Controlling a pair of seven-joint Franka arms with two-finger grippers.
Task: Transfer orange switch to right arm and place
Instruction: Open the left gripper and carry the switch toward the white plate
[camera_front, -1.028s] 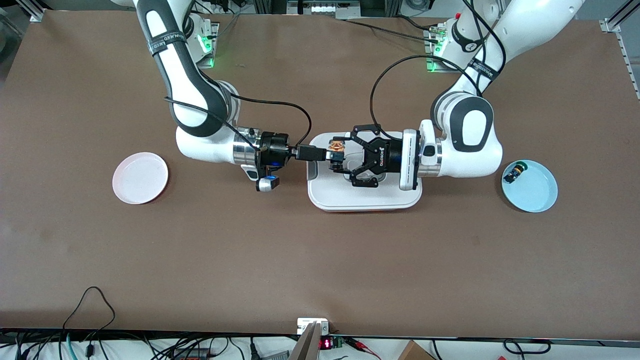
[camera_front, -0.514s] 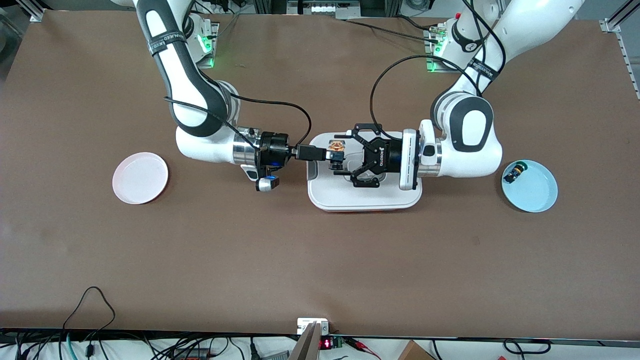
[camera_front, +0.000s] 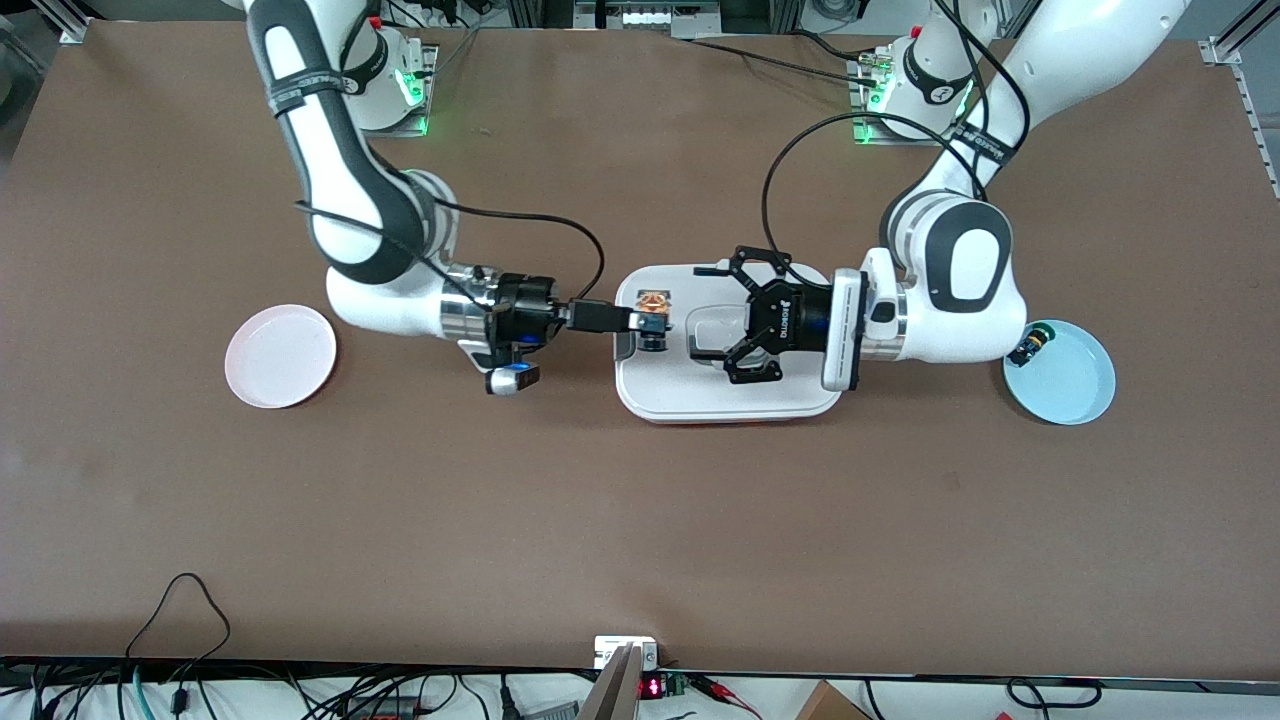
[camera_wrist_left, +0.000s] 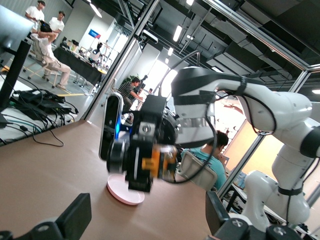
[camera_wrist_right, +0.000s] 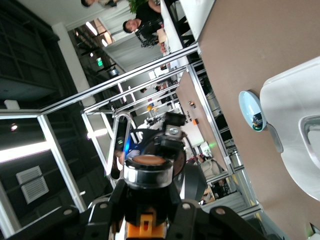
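My right gripper (camera_front: 648, 322) is shut on the orange switch (camera_front: 653, 302), a stubby black body with an orange cap, and holds it over the edge of the white tray (camera_front: 730, 402) at the right arm's end. In the right wrist view the switch (camera_wrist_right: 148, 175) sits clamped between my fingers (camera_wrist_right: 102, 215). My left gripper (camera_front: 700, 314) is open and empty over the tray's middle, a short gap from the switch. In the left wrist view its fingertips (camera_wrist_left: 75, 220) stand wide apart, and the right gripper with the switch (camera_wrist_left: 152, 162) shows farther off.
A pink plate (camera_front: 280, 356) lies toward the right arm's end of the table; it also shows in the left wrist view (camera_wrist_left: 125, 194). A light blue plate (camera_front: 1072, 388) toward the left arm's end holds a green-capped switch (camera_front: 1030, 346).
The two grippers have drawn apart. The right gripper moved toward its own end with the switch; the left gripper backed off toward the blue plate, empty.
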